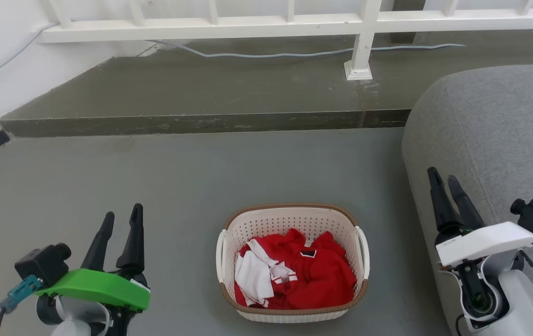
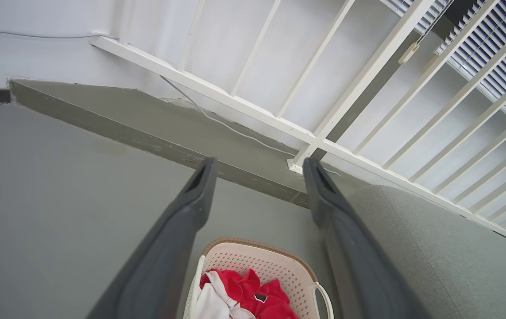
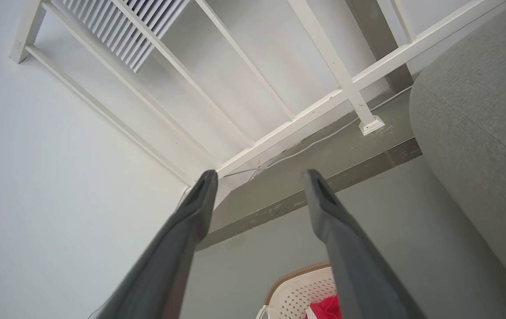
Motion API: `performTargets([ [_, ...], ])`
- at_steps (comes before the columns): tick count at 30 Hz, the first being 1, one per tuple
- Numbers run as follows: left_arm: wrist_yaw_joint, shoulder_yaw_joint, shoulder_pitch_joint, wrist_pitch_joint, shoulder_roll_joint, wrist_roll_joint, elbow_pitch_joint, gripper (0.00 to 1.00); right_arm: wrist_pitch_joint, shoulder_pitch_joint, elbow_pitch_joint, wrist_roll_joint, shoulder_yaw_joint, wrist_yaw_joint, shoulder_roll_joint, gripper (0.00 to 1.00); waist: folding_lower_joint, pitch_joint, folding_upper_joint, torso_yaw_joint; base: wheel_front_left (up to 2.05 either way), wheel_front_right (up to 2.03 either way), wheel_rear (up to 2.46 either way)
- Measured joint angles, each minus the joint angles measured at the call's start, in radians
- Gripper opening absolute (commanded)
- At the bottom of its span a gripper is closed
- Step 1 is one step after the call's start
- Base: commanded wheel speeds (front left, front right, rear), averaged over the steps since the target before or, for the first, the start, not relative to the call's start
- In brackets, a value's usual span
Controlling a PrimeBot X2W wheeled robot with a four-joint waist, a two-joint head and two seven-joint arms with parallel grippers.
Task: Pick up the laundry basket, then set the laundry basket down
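The laundry basket [image 1: 266,223] stands on the grey floor at the bottom centre of the head view, cream-white and perforated with a brown rim, holding red and white clothes [image 1: 294,273]. White handles sit on its two sides. My left gripper [image 1: 122,215] hovers open to the basket's left, well apart from it. On the other side my right gripper [image 1: 444,176] is open, in front of the sofa. The left wrist view has the basket [image 2: 275,270] low between the open left gripper [image 2: 259,165]. A corner of the basket [image 3: 297,288] appears below the open right gripper [image 3: 259,175].
A grey sofa [image 1: 494,135] fills the right side, close to my right arm. A raised concrete step [image 1: 201,122] crosses the floor ahead, with a white railing [image 1: 362,42] and a cable [image 1: 294,54] on it. A white wall borders the left.
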Motion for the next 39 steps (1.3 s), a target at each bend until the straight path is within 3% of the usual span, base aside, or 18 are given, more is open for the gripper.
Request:
performTargets([
  [31, -0.001, -0.051, 0.0, -0.11, -0.017, 0.419, -0.067, 1.0, -0.109, -0.002, -0.007, -0.457, 0.033, -0.001, 0.028, 1.0, 0.0, 0.002, 0.0, 0.002, 0.0, 0.0, 0.0],
  [39, -0.001, -0.057, 0.0, -0.122, -0.018, 0.477, -0.076, 1.0, -0.121, -0.008, -0.008, -0.512, 0.029, -0.001, 0.036, 1.0, 0.0, 0.004, 0.0, 0.0, 0.0, 0.0, 0.0],
])
